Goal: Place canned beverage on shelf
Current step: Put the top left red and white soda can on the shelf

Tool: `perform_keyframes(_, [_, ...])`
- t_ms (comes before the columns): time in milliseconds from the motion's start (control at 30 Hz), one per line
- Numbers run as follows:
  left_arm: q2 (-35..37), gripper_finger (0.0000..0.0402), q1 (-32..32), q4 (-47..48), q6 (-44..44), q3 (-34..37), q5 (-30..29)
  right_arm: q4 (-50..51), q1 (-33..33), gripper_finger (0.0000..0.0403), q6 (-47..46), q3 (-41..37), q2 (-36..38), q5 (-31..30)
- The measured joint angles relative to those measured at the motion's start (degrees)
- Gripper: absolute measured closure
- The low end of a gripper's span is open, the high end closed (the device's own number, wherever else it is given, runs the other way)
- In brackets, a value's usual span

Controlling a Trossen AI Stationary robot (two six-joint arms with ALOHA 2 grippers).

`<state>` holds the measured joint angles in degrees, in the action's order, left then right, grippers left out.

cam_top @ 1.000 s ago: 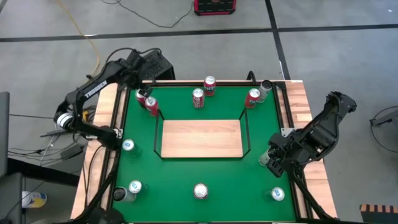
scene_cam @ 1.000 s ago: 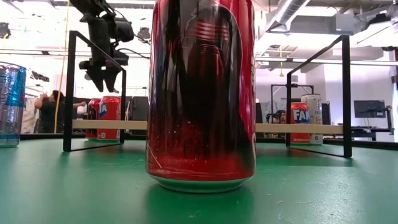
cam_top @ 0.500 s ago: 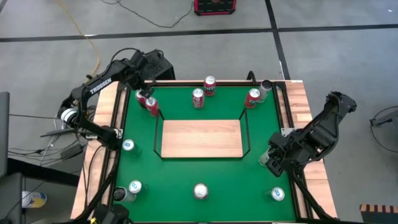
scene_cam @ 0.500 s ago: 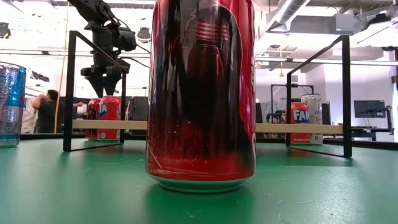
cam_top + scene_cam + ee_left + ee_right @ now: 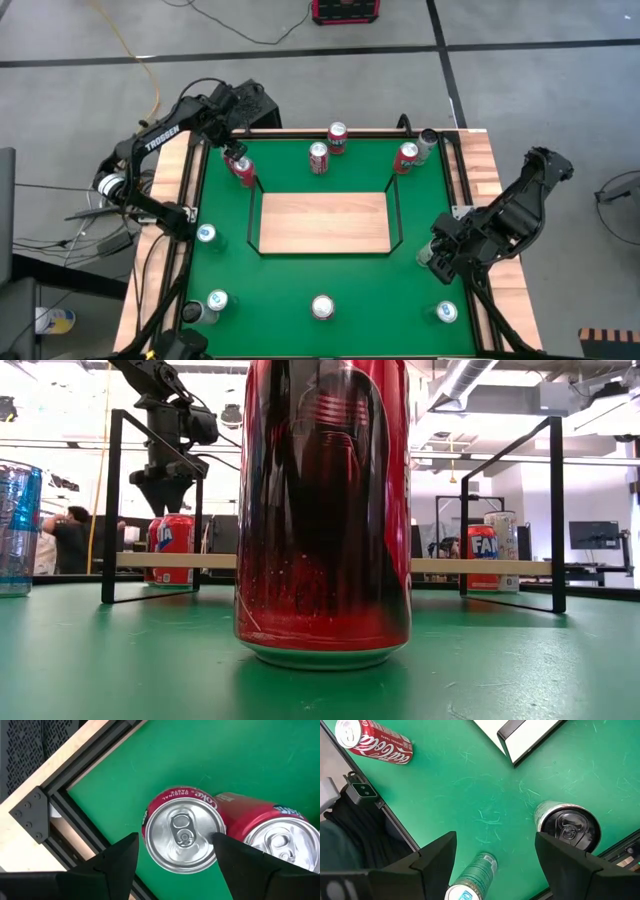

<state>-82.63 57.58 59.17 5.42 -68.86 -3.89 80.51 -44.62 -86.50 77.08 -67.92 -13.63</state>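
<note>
Moved: your left gripper [image 5: 231, 152] has come down a little near the table's far left corner since a second ago, and now hangs straight over the red cans there; your right arm has not budged.
Left gripper: you have it pointing down with its fingers [image 5: 114, 861] spread wide, one on each side of a red cola can [image 5: 183, 835] seen top-on, holding nothing.
Neighbour can: a second red can [image 5: 272, 832] stands touching that cola can.
Right gripper: your right gripper [image 5: 436, 256] waits over the table's right edge, fingers [image 5: 435, 855] wide apart and holding nothing; a green can [image 5: 472, 879] stands below it, a black-topped can [image 5: 567, 826] just beside.
Shelf: the light wood shelf [image 5: 323, 222] lies in the middle of the table [image 5: 300, 275], with no can on it.
Other cans: you have three red cans along the far edge [image 5: 318, 157], and silver-topped cans along the near edge [image 5: 321, 307] and left edge [image 5: 206, 234].
Low camera: a dark red can [image 5: 323, 510] stands right in front of it.
</note>
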Motion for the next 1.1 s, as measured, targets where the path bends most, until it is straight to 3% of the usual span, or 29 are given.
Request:
perform_keyframes(467, [0.15, 0.0157, -0.52, 0.35, 0.96, -3.24, 0.86, 0.0, 0.0, 0.0106, -0.04, 0.0, -0.02, 0.02])
perform_keyframes(633, [0.09, 0.0157, -0.69, 3.06, 0.69, -3.26, 5.18, 0.0, 0.02, 0.0106, -0.04, 0.0, -0.02, 0.02])
perform_keyframes(1100, [0.07, 0.0157, -1.04, 0.79, 3.45, -3.26, 1.47, 0.0, 0.0, 0.0106, 0.0, 0.0, -0.02, 0.02])
